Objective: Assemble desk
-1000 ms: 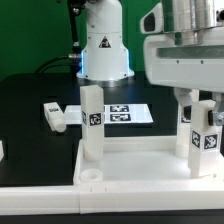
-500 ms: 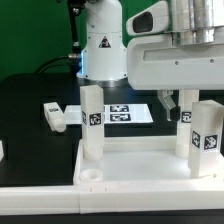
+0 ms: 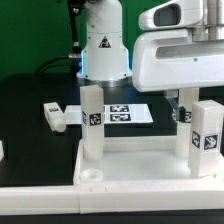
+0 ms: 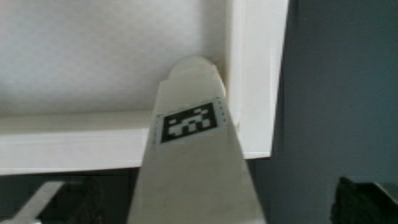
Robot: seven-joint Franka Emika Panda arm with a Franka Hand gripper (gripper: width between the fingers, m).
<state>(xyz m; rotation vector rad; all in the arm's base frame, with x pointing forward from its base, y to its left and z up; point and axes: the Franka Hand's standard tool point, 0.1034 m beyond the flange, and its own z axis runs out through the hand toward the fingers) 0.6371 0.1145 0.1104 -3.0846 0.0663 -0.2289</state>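
In the exterior view we see the arm's white wrist housing (image 3: 180,55) high on the exterior view's right, with the gripper (image 3: 188,105) hanging behind a right upright leg (image 3: 207,137). The fingers are partly hidden by that leg, and we cannot tell from this view whether they touch it. The wrist view gives what the exterior view lacks: looking down the leg (image 4: 196,150), its square tag faces the camera, and dark fingertips (image 4: 45,200) stand at each side, spread apart and clear of the leg, gripping nothing.

The desk panel (image 3: 130,170) lies flat at the near edge of a black table (image 3: 30,100), rim upward. The arm's base rises at the far side, with a green backdrop behind it.

We count three legs standing upright on the panel: one at its left (image 3: 92,125), two at its right. A fourth leg (image 3: 55,116) lies on the table to the far left. One marker board (image 3: 125,113) lies beyond the panel. An empty round socket (image 3: 92,174) shows at the panel's near left corner.
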